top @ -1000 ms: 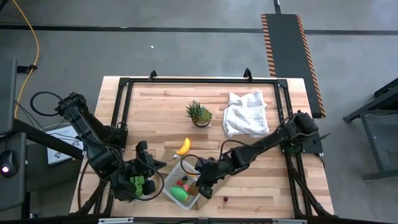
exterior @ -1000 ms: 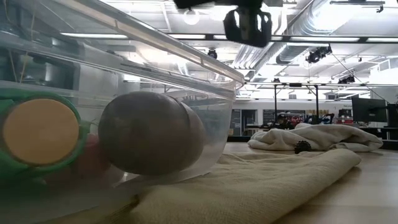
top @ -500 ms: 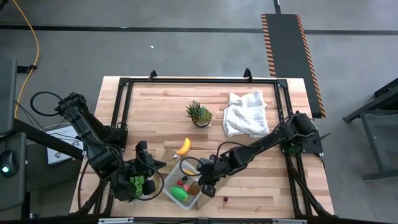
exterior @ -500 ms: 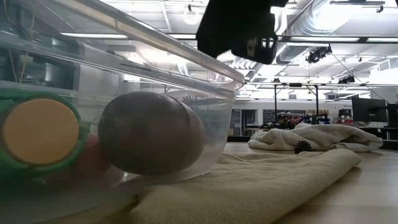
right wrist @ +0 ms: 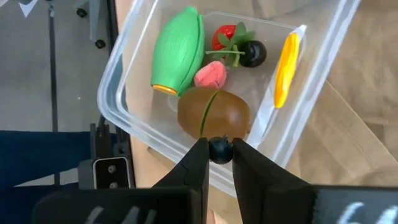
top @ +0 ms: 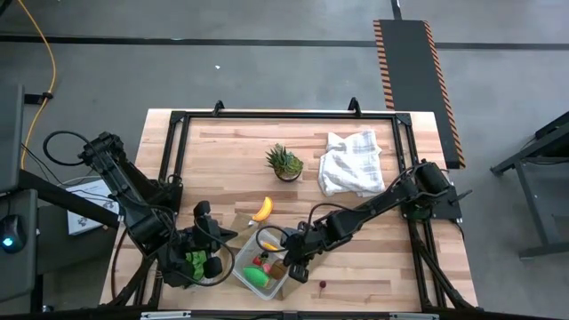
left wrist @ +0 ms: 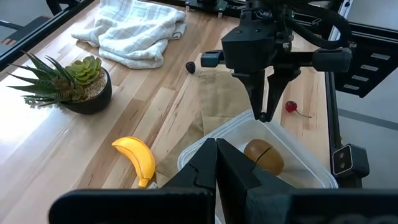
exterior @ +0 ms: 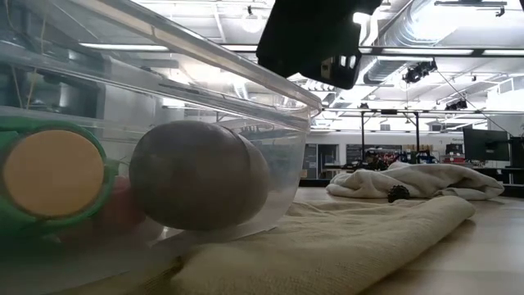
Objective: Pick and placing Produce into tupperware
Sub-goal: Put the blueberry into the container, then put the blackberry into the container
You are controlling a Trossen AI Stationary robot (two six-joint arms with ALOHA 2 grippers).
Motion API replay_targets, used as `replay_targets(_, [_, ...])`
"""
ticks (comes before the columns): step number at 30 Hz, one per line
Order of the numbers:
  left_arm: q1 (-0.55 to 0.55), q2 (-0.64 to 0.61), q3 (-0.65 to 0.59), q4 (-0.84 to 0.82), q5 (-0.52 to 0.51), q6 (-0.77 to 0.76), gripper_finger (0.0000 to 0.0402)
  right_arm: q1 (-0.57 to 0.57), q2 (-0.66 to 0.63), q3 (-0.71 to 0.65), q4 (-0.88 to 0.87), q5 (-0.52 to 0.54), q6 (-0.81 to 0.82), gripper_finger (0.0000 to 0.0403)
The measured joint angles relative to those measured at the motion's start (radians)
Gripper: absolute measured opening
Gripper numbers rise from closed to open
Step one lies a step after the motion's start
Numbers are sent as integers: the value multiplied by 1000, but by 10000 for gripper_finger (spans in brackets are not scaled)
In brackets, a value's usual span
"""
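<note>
Now, from above, my right claw (top: 286, 260) hangs over the right edge of the tupperware (top: 244, 274) at the near side of the worktop (top: 373, 258); the banana (top: 261, 210) lies beyond the box, not yet collected. My left claw (top: 206, 252) waits clenched just left of the box, holding nothing I can make out.

At worktop level, the box wall fills the left, with the brown kiwi (exterior: 196, 174) and the green oval (exterior: 49, 176) inside; my right arm is a dark block above the rim.

Past my left wrist, I see the right claw's tips poised above the box, and a red cherry (left wrist: 291, 107) on the wood behind it.

Through my right wrist, my fingers (right wrist: 198, 165) pinch a small dark round piece (right wrist: 219, 150) directly over the kiwi, with a strawberry (right wrist: 224, 38) and a yellow-orange piece (right wrist: 286, 61) further in.

I judge this the placing step: next I should release the piece over the box, then go for the banana. No readable writing shows anywhere.
</note>
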Motion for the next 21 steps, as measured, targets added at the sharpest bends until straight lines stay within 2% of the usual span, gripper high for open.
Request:
replay_targets(9, [0, 0, 0, 0, 0, 1, 1, 0, 0, 0, 13, 5, -3, 99])
replay_targets(16, [0, 0, 0, 0, 0, 2, 0, -4, 0, 0, 10, 19, 5, 104])
replay_targets(21, [0, 0, 0, -1, 0, 2, 0, -29, -27, -1, -63, 101, 4, 105])
